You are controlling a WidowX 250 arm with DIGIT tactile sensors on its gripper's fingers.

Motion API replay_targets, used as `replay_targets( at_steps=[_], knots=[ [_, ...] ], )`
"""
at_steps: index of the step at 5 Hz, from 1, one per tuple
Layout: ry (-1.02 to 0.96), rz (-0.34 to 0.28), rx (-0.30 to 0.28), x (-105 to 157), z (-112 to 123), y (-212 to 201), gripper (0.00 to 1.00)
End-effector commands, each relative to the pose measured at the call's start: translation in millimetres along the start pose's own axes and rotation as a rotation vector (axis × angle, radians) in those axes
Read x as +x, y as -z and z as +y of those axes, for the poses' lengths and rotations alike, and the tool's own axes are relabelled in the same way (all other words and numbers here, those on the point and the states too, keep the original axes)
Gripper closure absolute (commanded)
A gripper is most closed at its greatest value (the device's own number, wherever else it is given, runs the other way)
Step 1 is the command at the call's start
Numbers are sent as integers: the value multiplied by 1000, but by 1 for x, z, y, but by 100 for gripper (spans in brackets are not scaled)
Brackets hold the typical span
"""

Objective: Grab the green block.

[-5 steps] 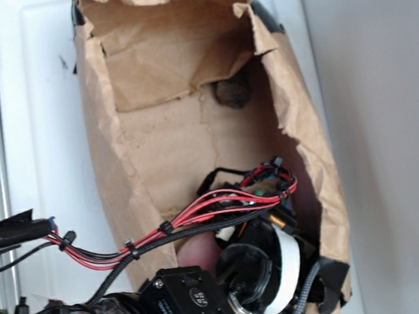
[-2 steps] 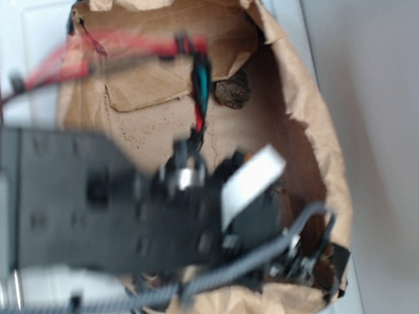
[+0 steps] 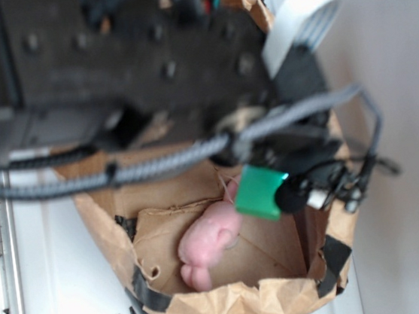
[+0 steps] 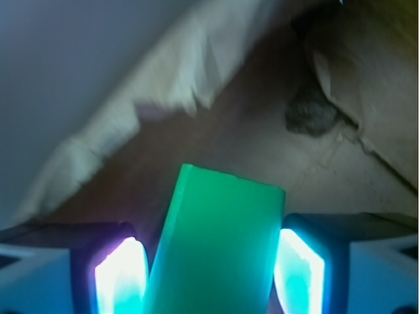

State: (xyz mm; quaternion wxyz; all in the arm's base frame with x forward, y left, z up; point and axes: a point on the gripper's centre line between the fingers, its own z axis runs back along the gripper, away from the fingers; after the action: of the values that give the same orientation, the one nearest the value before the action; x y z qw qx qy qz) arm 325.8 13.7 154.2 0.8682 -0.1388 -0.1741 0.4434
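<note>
The green block (image 4: 219, 245) stands between my gripper's (image 4: 211, 275) two glowing pads (image 4: 298, 271), tilted a little, with the right pad against its side. In the exterior view the green block (image 3: 261, 192) hangs at my gripper (image 3: 278, 194), lifted above the floor of the paper-lined box. My gripper is shut on it. The pink plush bunny (image 3: 208, 246) lies below and to the left of the block, apart from it. My blurred black arm (image 3: 131, 67) covers the upper half of the exterior view.
The brown paper box (image 3: 234, 306) has crumpled walls and black tape at its corners (image 3: 329, 261). A dark lump (image 4: 313, 114) sits on the paper floor ahead of the block. The box stands on a white surface (image 3: 57, 280).
My arm has swung up and across the frame, carrying the green block up off the box floor. The pink bunny, hidden by the arm before, now shows.
</note>
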Motion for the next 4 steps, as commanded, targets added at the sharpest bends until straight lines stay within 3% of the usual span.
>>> replay_targets(
  at_steps=[1,2,4],
  knots=[
    [292,-28,99,24,0,-24,100],
    [523,-11,118,26,3,-37,100],
    [705,32,153,30,22,-69,100]
  ],
)
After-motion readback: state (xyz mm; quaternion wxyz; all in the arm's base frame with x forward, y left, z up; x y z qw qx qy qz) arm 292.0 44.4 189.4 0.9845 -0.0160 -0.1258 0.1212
